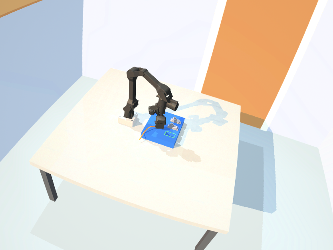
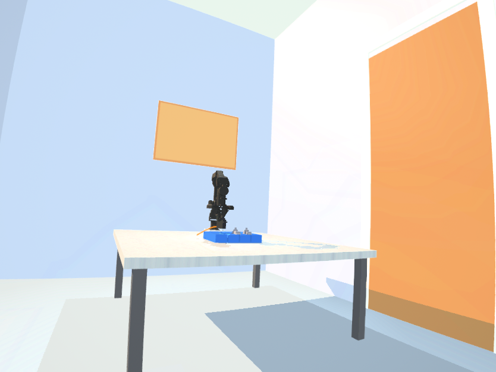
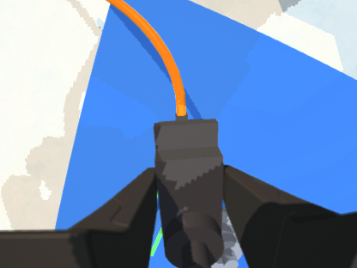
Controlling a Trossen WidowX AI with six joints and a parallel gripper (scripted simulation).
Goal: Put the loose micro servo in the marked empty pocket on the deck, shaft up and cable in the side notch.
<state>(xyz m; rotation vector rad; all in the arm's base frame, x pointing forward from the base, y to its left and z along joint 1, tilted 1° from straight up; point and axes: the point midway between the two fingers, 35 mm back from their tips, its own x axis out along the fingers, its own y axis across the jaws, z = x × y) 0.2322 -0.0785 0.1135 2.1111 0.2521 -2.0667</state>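
"What could go wrong?"

"On the desk [image 1: 107, 161] [image 2: 240, 261] [image 3: 30, 86], the arm [image 1: 131, 90] [image 2: 220, 180] reaches over the blue deck [image 1: 150, 137] [image 2: 216, 237] [image 3: 296, 142]. Too low a sideways move could knock the fitted servos [image 1: 172, 126] [image 2: 235, 232] [image 3: 230, 240] on the deck."

"And the fingers [image 1: 159, 125] [image 2: 220, 226]?"

"Pinching the loose servo [image 3: 187, 139], above the deck and not yet in its pocket. A twisted grip would probably land an ear on the rim of the marked pocket [image 1: 169, 134], near the deck's corner."

"Where's room?"

"The deck's bare strip on the pocket's side away from the fitted servos looks the roomier approach; straight up seems the safest exit."

"And the orange cable [image 1: 146, 130] [image 2: 206, 229] [image 3: 173, 70]?"

"It arcs out beyond the deck's edge. Unless it's turned to meet the notch, I'd expect it to snag or get trapped beneath the body. I can't see the notch clearly."
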